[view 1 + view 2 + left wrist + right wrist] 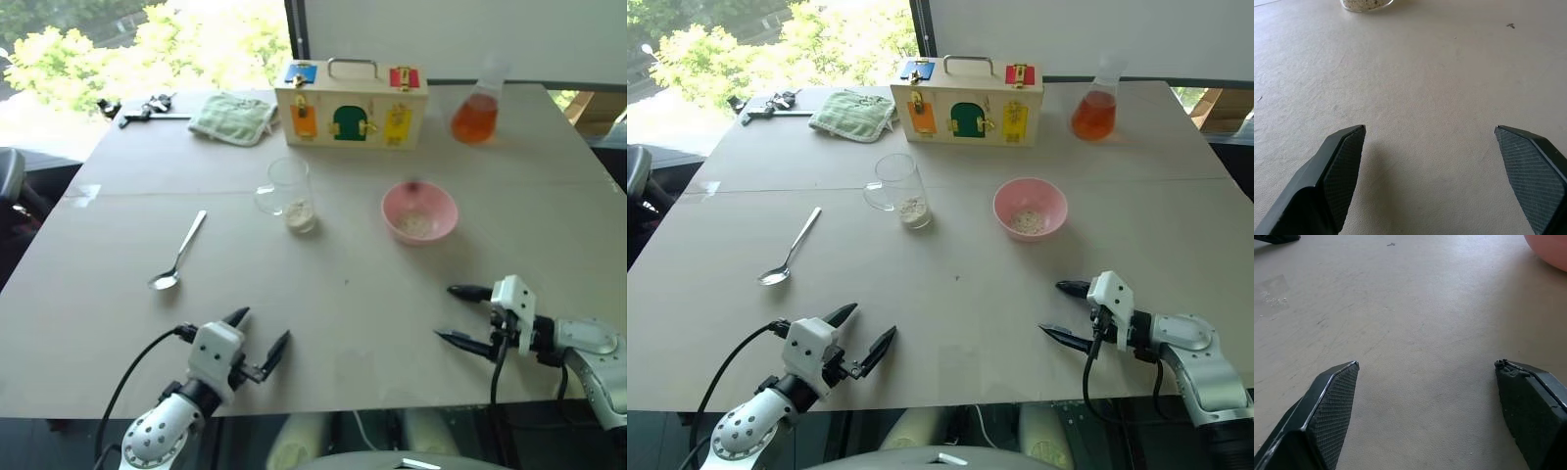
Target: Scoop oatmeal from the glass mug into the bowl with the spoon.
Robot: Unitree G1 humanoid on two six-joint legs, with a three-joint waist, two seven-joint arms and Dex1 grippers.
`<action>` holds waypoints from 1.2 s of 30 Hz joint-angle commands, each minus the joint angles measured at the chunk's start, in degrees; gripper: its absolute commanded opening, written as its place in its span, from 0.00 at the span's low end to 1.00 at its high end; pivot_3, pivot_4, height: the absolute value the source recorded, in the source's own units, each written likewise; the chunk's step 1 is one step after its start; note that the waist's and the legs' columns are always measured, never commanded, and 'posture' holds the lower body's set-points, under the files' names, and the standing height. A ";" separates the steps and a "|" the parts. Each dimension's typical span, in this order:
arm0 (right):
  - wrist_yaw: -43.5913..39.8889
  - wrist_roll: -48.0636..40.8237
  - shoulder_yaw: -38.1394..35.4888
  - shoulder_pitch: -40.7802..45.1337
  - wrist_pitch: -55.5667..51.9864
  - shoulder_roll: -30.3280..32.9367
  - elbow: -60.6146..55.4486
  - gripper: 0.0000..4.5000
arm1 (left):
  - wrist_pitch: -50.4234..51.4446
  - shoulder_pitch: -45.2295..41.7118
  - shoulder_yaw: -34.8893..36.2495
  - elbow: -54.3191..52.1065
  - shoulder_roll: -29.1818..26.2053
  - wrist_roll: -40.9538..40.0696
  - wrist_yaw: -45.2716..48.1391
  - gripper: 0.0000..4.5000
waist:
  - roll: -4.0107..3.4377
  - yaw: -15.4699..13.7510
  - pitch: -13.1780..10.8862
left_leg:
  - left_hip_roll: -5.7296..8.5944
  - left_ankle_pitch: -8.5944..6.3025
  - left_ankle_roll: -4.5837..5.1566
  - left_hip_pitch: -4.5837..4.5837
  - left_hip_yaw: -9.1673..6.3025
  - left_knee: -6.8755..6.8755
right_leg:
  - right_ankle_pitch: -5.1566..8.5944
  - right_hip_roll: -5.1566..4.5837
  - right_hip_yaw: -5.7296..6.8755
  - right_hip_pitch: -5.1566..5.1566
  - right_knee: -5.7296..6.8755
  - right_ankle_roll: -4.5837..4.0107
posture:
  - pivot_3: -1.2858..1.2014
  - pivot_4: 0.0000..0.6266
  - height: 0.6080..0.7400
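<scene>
Spoon [178, 253] lying flat on surface [323, 323], thin & slippery; best gripping mid-handle. Both grippers [263, 345] [460, 315] hovering w/ fingers apart, empty.

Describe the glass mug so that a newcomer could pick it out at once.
On the table, in front of the wooden latch box, stands the glass mug, left of the pink bowl. It is clear, with oatmeal at its bottom, unlike the flask of orange liquid.
</scene>
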State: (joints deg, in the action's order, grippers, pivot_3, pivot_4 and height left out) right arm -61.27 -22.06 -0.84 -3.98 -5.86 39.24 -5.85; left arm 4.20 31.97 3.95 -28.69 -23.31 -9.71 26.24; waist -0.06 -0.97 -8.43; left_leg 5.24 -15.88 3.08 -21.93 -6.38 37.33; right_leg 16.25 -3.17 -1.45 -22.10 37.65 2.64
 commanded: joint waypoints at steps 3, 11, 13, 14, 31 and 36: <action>0.09 0.00 -1.09 -1.09 0.81 0.26 -1.80 1.00 | -0.32 0.62 0.97 -2.69 -0.03 -0.72 0.16 0.98 | 0.00 -0.01 0.00 | 0.00 0.00 0.00 0.00 0.00 0.00 | 0.00 0.00 0.01 0.00 0.00 0.00 | 0.52 0.24 1.00; 0.33 0.22 -0.90 -1.17 1.03 0.20 -1.92 1.00 | 0.18 0.43 1.17 -3.07 -0.11 -0.90 -0.05 0.98 | 0.00 -0.01 0.00 | 0.00 0.00 0.00 0.01 0.00 0.03 | 0.00 0.00 0.00 0.00 0.03 0.00 | 0.52 0.24 1.00; 0.33 0.24 -0.89 -1.08 1.07 0.18 -1.85 1.00 | 0.20 0.31 1.10 -3.06 -0.05 -0.85 -0.13 0.98 | 0.00 0.00 0.00 | 0.00 0.00 0.00 0.00 0.00 0.03 | 0.00 0.00 0.00 0.00 0.03 0.00 | 0.52 0.24 1.00; 0.31 0.26 -0.92 -1.05 1.12 0.20 -1.80 1.00 | 0.25 0.22 1.05 -3.05 0.00 -0.84 -0.20 0.98 | 0.00 0.00 0.00 | 0.00 0.00 0.00 0.00 0.00 0.03 | 0.00 0.00 0.00 0.00 0.03 0.00 | 0.52 0.24 1.00; 1.77 -7.28 0.37 -0.27 -7.66 -1.22 -15.05 1.00 | 9.29 -3.95 3.20 -8.28 2.44 -5.34 -4.48 0.98 | 0.00 0.01 0.00 | 0.00 0.01 -0.02 0.01 0.00 0.07 | 0.00 0.01 0.00 0.00 0.09 0.01 | 0.52 0.24 1.00; 5.11 -10.88 2.36 3.05 -14.10 -3.06 -22.08 1.00 | 19.85 -11.79 5.80 -10.25 0.75 -5.64 -8.07 0.98 | 0.03 -0.03 -0.01 | 0.01 0.03 -0.05 0.02 -0.01 0.12 | -0.01 0.03 0.03 -0.01 0.21 0.01 | 0.52 0.24 1.00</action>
State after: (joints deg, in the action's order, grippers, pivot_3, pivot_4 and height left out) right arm -57.12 -31.07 1.53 -1.73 -18.39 36.38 -24.63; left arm 21.25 21.68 7.33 -36.45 -21.23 -15.19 19.68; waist -0.03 -1.00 -8.44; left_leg 5.25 -15.84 3.02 -21.90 -6.40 37.46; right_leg 16.24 -3.14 -1.40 -22.11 37.87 2.65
